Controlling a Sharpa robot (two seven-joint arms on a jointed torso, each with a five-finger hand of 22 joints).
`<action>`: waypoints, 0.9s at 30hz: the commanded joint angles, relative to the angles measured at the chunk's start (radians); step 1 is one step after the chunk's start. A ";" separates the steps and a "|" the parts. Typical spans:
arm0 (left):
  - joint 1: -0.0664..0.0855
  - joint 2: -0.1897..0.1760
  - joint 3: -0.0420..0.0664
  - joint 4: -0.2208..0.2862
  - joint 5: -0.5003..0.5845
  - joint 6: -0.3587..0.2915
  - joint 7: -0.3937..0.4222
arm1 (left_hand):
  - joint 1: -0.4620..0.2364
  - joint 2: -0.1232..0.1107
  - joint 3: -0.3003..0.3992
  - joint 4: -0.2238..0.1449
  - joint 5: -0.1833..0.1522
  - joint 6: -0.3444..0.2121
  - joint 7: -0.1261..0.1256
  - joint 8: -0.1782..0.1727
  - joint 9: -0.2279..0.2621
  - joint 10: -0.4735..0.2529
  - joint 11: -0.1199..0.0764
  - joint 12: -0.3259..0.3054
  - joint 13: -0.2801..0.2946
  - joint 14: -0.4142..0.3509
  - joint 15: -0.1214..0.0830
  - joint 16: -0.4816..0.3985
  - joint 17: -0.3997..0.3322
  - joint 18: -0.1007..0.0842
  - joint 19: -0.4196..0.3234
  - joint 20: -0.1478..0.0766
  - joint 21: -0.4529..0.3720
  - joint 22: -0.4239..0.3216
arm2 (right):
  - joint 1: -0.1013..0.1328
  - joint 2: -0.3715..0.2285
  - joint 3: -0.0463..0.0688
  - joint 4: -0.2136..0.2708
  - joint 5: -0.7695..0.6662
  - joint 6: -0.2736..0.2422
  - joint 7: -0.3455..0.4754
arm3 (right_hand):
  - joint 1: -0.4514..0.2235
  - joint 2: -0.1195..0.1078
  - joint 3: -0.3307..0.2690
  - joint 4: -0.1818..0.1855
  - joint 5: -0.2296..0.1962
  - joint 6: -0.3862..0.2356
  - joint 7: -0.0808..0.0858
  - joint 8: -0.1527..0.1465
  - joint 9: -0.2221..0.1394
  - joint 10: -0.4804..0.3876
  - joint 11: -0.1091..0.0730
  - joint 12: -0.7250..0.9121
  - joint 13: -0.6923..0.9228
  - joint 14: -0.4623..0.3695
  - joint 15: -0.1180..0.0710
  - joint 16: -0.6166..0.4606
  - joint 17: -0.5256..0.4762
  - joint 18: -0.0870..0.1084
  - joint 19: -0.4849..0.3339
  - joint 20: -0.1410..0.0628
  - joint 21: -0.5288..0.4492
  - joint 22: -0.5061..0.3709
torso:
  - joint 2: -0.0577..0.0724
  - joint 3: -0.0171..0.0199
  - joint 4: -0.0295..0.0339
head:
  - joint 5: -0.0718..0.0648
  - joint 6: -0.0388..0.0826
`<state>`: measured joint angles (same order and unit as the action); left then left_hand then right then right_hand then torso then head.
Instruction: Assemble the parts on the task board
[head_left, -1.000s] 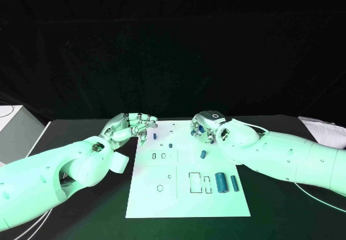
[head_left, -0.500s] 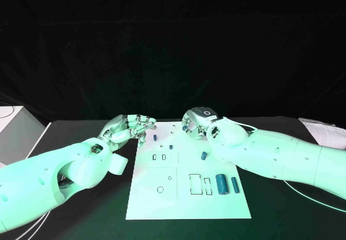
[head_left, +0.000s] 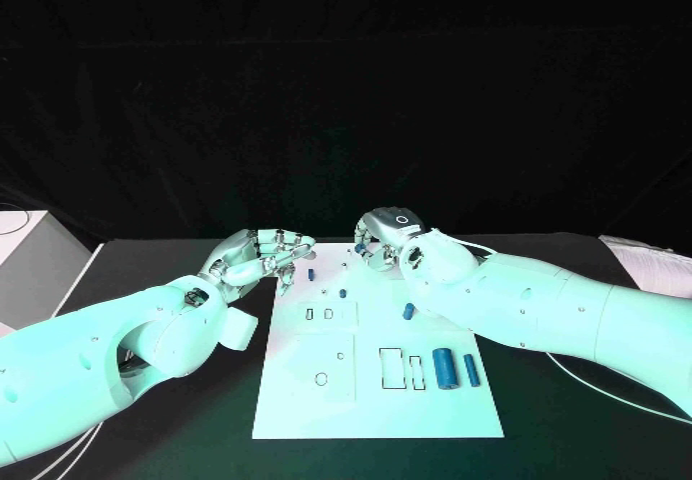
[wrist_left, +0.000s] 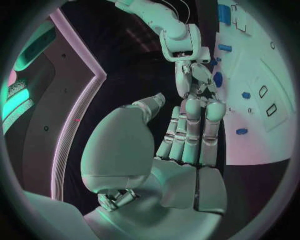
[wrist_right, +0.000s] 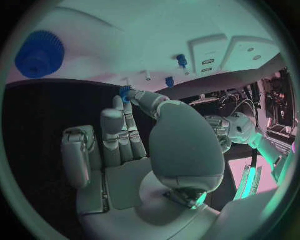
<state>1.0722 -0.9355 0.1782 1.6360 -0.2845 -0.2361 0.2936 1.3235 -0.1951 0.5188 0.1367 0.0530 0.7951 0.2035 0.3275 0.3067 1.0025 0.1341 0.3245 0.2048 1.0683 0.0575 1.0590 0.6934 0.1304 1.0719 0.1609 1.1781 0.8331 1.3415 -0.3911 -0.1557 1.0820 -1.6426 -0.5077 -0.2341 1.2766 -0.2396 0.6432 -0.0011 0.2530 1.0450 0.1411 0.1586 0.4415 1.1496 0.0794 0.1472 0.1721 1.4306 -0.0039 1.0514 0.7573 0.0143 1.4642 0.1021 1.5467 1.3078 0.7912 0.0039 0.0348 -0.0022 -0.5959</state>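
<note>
Task board (head_left: 378, 400) lies flat in the middle of the black table (head_left: 173, 440), long side running away from the robot. Left hand (head_left: 265, 254) sits at the board's far left corner, fingers curled inward; the left wrist view shows its fingers close together with nothing between them. Right hand (head_left: 387, 240) is over the board's far edge, near the middle of that edge. In the right wrist view its thumb and a fingertip (wrist_right: 128, 95) pinch a small blue part (wrist_right: 124, 91); the outermost finger is bent over and stands apart from the others.

Parts on the board: a small blue peg (head_left: 310, 272) near the far left corner, just beside the left hand; a smaller dark peg (head_left: 342, 294) toward the middle; a short blue cylinder (head_left: 408, 310) lying tilted near the right edge. At the near right area, a thick blue cylinder (head_left: 444, 366) and a slimmer blue bar (head_left: 469, 367) lie side by side, parallel to the board's long edge, just beside two rectangular slots (head_left: 400, 366). Two small slots (head_left: 319, 314) sit on the left half, and an oval slot (head_left: 320, 378) lies nearer the robot along the left edge.

A blue gear (wrist_right: 39, 54) appears in the right wrist view; its position on the board cannot be told. A white box (head_left: 32, 262) stands off the table's left edge.
</note>
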 joint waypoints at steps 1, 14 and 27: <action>0.001 0.000 0.001 0.006 -0.002 0.013 0.005 | -0.003 0.004 0.005 0.000 -0.004 -0.008 0.006 -0.001 0.001 -0.006 0.003 -0.006 -0.001 0.003 0.006 -0.006 -0.001 0.019 -0.008 -0.001 -0.006 -0.001 | 0.000 0.011 0.001 -0.015 -0.004 -0.011 0.010 | -0.001 0.005 0.004 -0.002 0.004 0.001 0.001 0.000 0.000 0.007 -0.001 -0.007 -0.001 -0.003 -0.004 0.000 -0.001 -0.004 0.085 -0.005 -0.004 0.226 | 0.002 -0.0020 0.0029 | -0.001 0.000; 0.002 -0.005 0.004 0.025 -0.003 0.012 0.003 | 0.000 0.004 0.006 -0.003 -0.004 -0.009 0.006 -0.001 0.002 -0.006 0.004 -0.007 -0.003 0.003 0.007 -0.008 -0.002 0.019 -0.007 -0.001 -0.006 -0.001 | 0.000 0.051 0.001 -0.077 0.012 0.005 0.026 | -0.002 0.003 0.004 -0.002 0.005 0.000 0.002 -0.001 0.000 0.007 -0.001 -0.008 -0.002 -0.003 -0.004 -0.002 -0.003 -0.003 0.085 -0.005 -0.005 0.225 | 0.013 -0.0075 0.0105 | -0.005 0.002; 0.002 -0.003 0.007 0.028 -0.007 0.012 0.002 | 0.000 0.004 0.006 -0.003 -0.004 -0.009 0.006 -0.001 0.002 -0.006 0.004 -0.007 -0.003 0.003 0.007 -0.008 -0.002 0.019 -0.007 -0.001 -0.006 -0.001 | 0.000 0.057 0.001 -0.089 0.017 0.009 0.029 | -0.002 0.003 0.005 -0.002 0.006 -0.001 0.002 -0.001 -0.001 0.007 0.000 -0.010 -0.003 -0.004 -0.003 -0.002 -0.003 -0.003 0.084 -0.005 -0.005 0.224 | 0.017 -0.0096 0.0110 | -0.005 0.000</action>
<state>1.0728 -0.9407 0.1835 1.6624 -0.2870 -0.2361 0.2915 1.3235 -0.1951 0.5218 0.1337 0.0530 0.7951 0.2034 0.3275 0.3073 1.0025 0.1341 0.3246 0.2027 1.0683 0.0575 1.0550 0.6923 0.1304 1.0719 0.1609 1.1781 0.8332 1.3408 -0.3338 -0.1549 0.9942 -1.6247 -0.5078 -0.2158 1.2767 -0.2396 0.6432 -0.0011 0.2531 1.0450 0.1410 0.1584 0.4415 1.1495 0.0794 0.1408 0.1699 1.4306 -0.0039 1.0514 0.7548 0.0143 1.4642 0.1021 1.5467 1.3075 0.8080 -0.0059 0.0465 -0.0076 -0.5951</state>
